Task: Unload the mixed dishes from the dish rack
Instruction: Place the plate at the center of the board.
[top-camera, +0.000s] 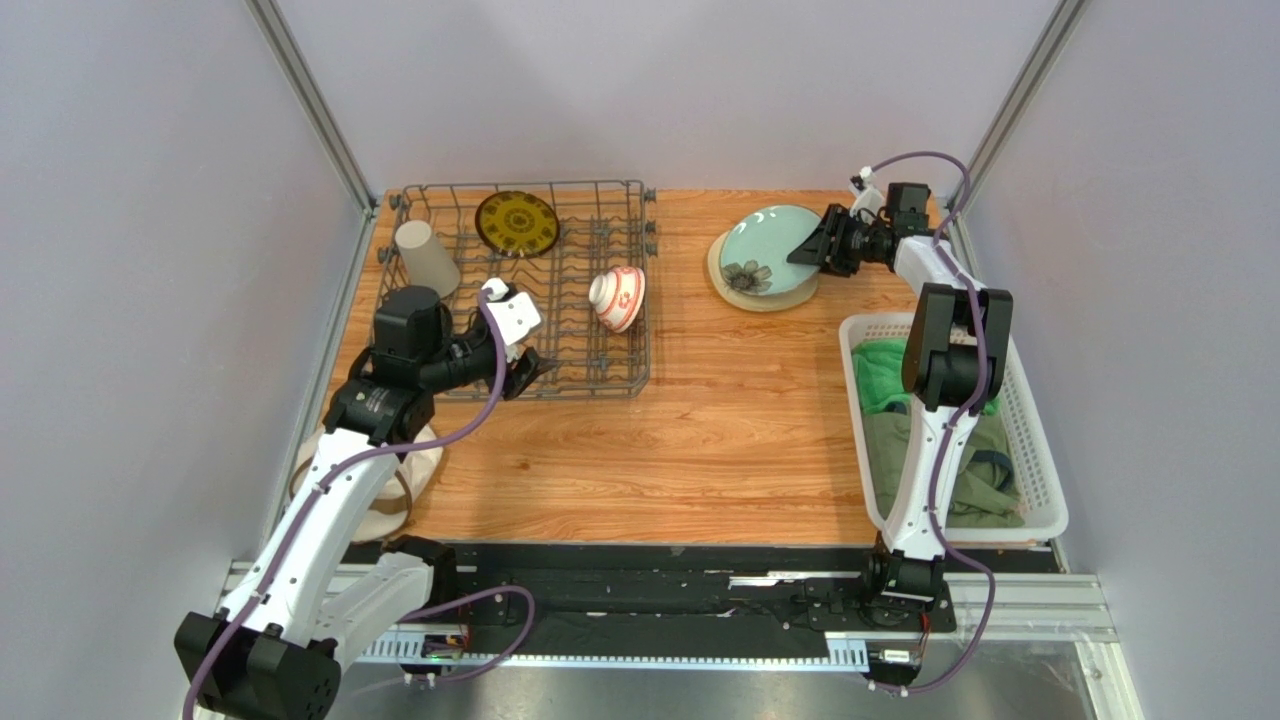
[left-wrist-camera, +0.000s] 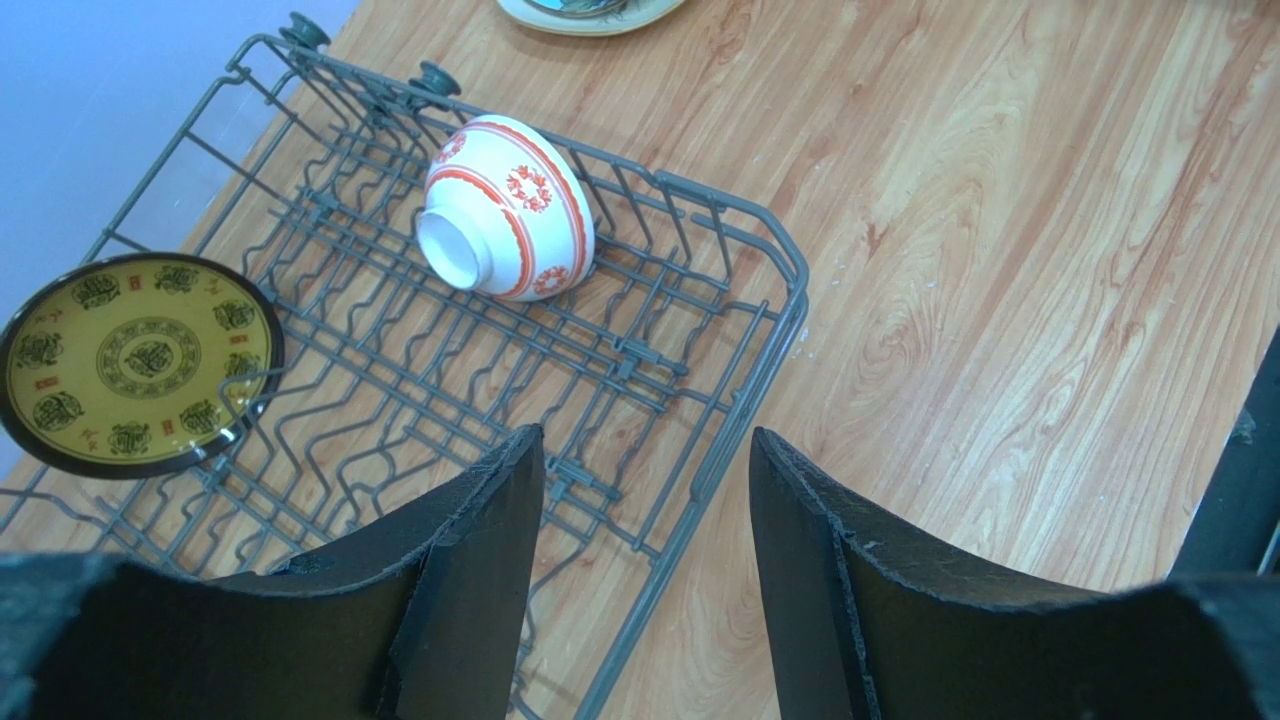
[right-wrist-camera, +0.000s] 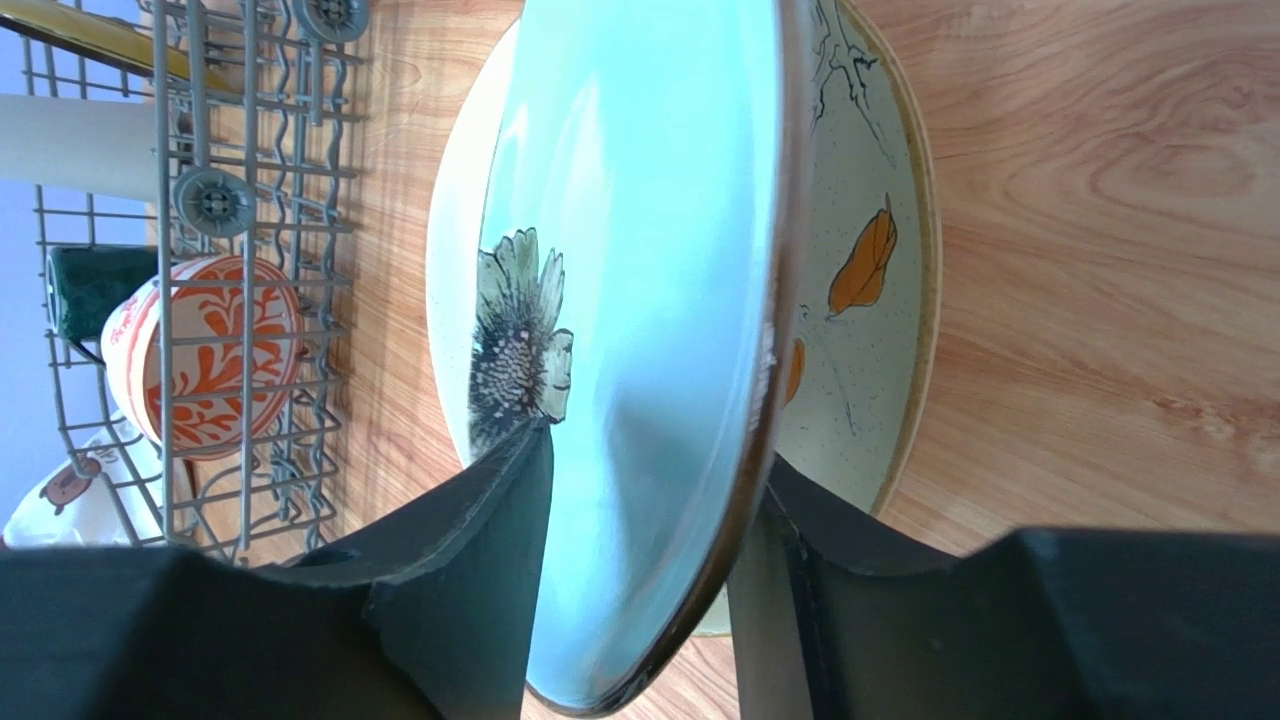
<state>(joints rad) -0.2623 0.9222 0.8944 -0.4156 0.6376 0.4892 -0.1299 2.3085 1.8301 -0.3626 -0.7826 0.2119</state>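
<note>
The left hand (left-wrist-camera: 643, 450), released and empty above the near corner of the rack (left-wrist-camera: 781, 285), is the nearer one to the red-and-white bowl (left-wrist-camera: 511, 203) lying on its side farther in, while the right hand (right-wrist-camera: 646, 465) straddles the green plate (right-wrist-camera: 646, 225) atop the cream plate (right-wrist-camera: 857, 345) on the tabletop (right-wrist-camera: 1082, 225), grip unclear.

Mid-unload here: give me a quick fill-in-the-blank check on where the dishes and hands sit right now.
1. The pale green flowered plate rests on the ___, outside the dish rack.
2. The small red-and-white bowl lies on its ___ in that rack.
3. The fingers straddling the green plate's rim belong to the ___ arm.
4. The green cloths lie in the white ___.
Missing: cream plate; side; right; basket.
</note>
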